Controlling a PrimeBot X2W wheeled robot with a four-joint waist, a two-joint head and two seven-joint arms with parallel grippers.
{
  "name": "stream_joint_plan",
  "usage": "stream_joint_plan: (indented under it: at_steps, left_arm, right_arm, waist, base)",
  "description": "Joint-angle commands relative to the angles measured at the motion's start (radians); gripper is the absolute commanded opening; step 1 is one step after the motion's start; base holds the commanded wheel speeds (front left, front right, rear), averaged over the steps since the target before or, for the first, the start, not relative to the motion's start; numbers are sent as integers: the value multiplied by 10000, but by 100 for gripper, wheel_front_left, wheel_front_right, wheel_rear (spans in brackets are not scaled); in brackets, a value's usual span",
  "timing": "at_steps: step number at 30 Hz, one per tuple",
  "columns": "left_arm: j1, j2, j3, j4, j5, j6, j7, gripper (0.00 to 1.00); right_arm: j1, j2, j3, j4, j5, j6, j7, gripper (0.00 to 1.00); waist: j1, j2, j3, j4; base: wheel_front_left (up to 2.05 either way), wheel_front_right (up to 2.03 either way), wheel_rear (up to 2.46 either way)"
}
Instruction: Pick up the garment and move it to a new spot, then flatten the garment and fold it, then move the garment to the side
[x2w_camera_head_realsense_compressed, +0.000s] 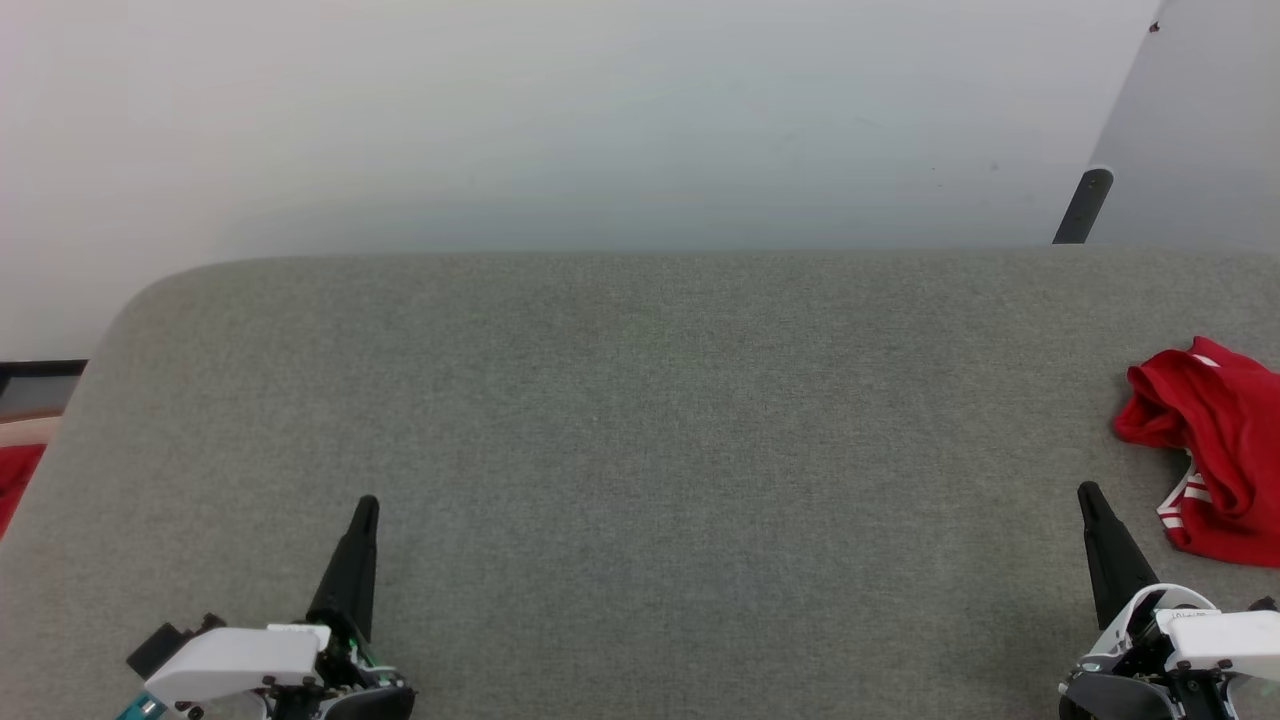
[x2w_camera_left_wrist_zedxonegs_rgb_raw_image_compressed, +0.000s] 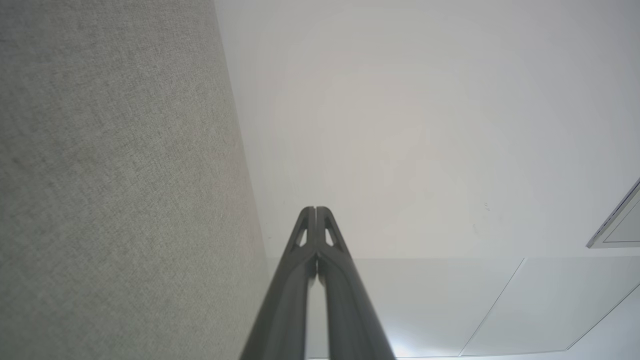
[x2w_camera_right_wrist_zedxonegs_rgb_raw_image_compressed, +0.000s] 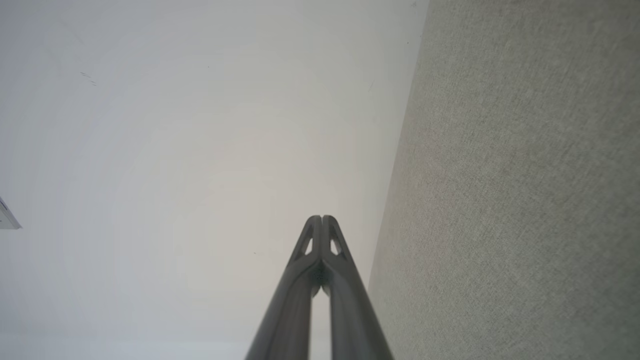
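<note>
The garment (x2w_camera_head_realsense_compressed: 1215, 450) is lying in a crumpled red heap at the far right of the grey fabric table (x2w_camera_head_realsense_compressed: 640, 420), and the head view's right edge is cutting part of it off. A bit of white trim with thin red stripes is showing at the heap's lower left; no lettering is showing among the folds. The right gripper (x2w_camera_head_realsense_compressed: 1087, 492) is sitting at the lower right, its dark fingers pointing up the view and clenched tip to tip on nothing. It is standing just beside the garment, on the heap's left and nearer the robot, with bare cloth showing between them. The left gripper (x2w_camera_head_realsense_compressed: 366, 505) is sitting at the lower left, well apart from the garment, likewise pinched closed and carrying nothing. In the left wrist view the two fingers are pressing together along their length, with grey table fabric running down that view's left side and a pale wall beyond. The right wrist view is giving the mirror of this: tips meeting, fabric on that view's right. A dark post (x2w_camera_head_realsense_compressed: 1083, 205) is leaning behind the table's far right edge. A red patch (x2w_camera_head_realsense_compressed: 15, 480) is showing past the table's left edge; what it is, I cannot tell.
</note>
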Motion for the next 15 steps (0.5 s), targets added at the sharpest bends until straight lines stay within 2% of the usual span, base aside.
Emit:
stream_joint_plan:
  at_steps: [1, 15]
  left_arm:
    - [-88, 9, 18, -17, -34, -58, 14, 0]
    - [-88, 9, 20, -17, -34, -58, 14, 0]
  right_arm:
    - [-28, 36, 2, 4, 38, 0, 18, 0]
    - [-28, 36, 2, 4, 38, 0, 18, 0]
  waist:
    - [0, 0, 0, 0]
    - [0, 0, 0, 0]
  base:
    - [0, 0, 0]
    - [0, 0, 0]
